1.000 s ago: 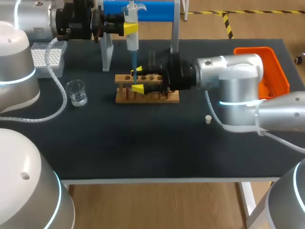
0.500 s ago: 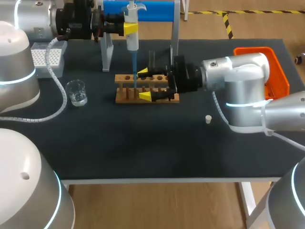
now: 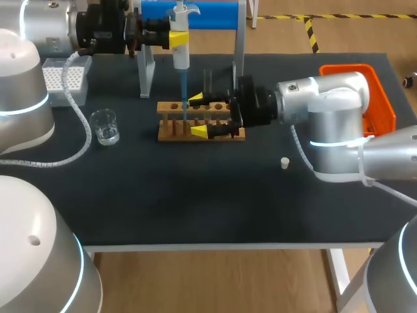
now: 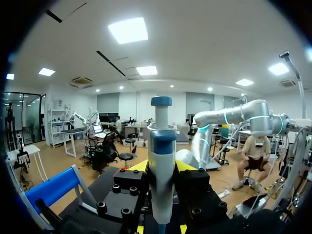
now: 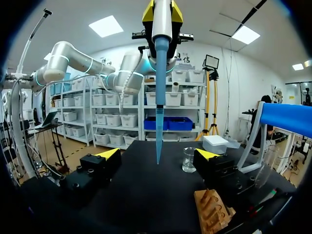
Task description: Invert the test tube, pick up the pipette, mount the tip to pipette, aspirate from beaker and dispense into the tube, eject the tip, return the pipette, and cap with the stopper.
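dark tabletop [image 3: 195, 202] lies under both my arms, and the wooden rack [image 3: 203, 134] is my landmark. a second ago my right gripper [image 3: 197, 115] sat partly open at the rack's left end, right under the pipette. now its fingers stand wide apart — one yellow tip by the rack's far rail, one by its near rail — and the arm has drawn back a little toward the rack's right end. over the last half second nothing more shifts.

my left gripper [image 3: 178, 39] has not moved. it is clamped on the pipette [image 3: 180, 60], upright above the rack's left end, with the blue tip [image 3: 184, 94] pointing down at the holes there. from my right wrist that tip hangs between my open fingers, touching neither. i cannot pick out the test tube for certain.

i judge the steadying grip is released, so mounting the tip looks done — aspirating from the beaker would follow. the beaker [image 3: 104, 126] sits well left of the rack, and the stopper [image 3: 285, 163] lies to its right, not yet used.
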Robot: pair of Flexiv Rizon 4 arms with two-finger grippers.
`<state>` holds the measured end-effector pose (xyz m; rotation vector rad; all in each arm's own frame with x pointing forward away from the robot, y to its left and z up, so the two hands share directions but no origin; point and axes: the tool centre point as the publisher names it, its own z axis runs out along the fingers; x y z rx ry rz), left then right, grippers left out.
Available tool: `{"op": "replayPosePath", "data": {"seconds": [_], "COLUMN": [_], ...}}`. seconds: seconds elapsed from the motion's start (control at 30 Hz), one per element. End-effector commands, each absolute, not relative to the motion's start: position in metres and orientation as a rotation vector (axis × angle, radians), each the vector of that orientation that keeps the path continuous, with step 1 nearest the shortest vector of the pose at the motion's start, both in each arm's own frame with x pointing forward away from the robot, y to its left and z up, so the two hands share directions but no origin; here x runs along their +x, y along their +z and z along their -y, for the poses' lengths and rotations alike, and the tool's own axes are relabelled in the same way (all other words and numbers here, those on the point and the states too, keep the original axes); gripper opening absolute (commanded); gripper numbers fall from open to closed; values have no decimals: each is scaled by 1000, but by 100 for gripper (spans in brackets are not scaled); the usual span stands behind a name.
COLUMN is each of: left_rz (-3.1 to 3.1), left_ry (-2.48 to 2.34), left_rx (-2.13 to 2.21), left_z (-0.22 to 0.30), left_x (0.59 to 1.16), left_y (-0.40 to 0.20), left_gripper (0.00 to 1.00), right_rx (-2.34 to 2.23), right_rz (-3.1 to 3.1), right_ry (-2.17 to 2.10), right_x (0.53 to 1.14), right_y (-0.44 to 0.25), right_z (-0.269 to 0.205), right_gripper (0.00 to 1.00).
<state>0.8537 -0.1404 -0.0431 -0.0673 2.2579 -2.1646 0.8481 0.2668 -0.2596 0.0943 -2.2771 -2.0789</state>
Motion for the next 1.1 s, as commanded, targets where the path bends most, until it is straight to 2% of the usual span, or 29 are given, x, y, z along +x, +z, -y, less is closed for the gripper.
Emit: {"op": "replayPosePath", "data": {"seconds": [0.03, 0.83, 1.1], "left_rz": [-2253, -2190, -2172], "left_ry": [-2164, -2133, -2144], "left_rx": [-68, -52, -90], "left_z": [136, -11, -43], "left_x": [854, 899, 917], "left_y": [-45, -82, -104], "left_gripper": [0, 0, 0], "right_rx": [96, 96, 96], "right_rz": [2278, 2278, 2278], "right_ry": [-2076, -2076, -2076], "right_x": [848, 848, 848], "right_y": [-259, -259, -259], "right_z": [-265, -265, -265], "right_gripper": [100, 100, 100]}}
